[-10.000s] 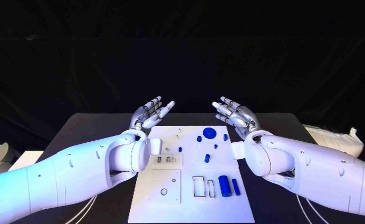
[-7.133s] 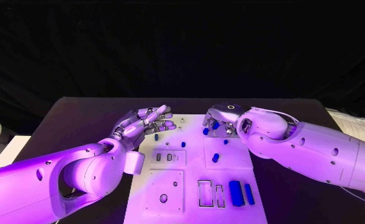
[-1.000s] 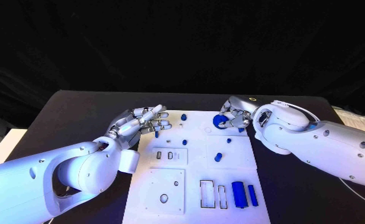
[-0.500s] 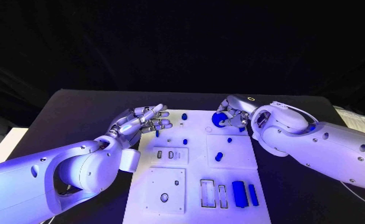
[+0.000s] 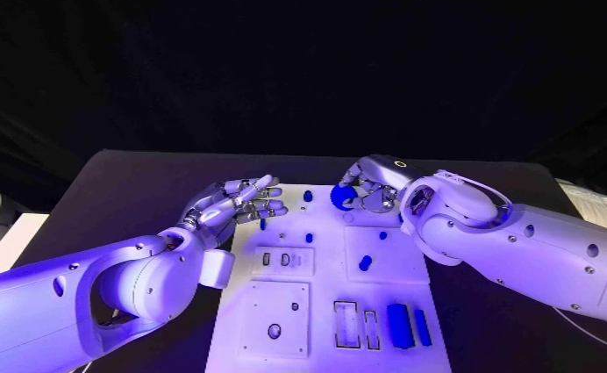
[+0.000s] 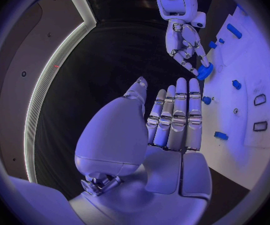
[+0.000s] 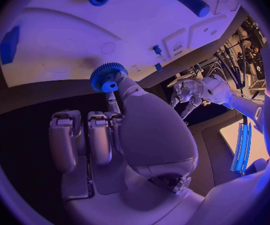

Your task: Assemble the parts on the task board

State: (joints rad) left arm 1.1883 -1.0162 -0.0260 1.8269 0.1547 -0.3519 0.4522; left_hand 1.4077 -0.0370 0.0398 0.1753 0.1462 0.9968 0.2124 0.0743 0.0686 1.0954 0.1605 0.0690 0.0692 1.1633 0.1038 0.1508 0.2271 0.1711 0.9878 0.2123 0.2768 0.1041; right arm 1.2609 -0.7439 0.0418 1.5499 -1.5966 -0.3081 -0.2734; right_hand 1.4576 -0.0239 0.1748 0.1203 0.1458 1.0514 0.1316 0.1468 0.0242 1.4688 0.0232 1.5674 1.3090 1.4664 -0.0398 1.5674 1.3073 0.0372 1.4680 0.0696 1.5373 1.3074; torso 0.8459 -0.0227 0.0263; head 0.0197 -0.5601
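1 task board [image 5: 285, 303], 1 blue gear [image 5: 343, 197], approx. 7 other blue parts [image 5: 401, 326], 2 hands [image 5: 234, 204].

Two glossy white, rounded arms end in silver segmented hands, left hand [image 5: 235, 203] and right hand [image 5: 364, 187].

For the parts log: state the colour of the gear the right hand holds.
Blue. The toothed gear, held by the right hand, shows best in the right wrist view.
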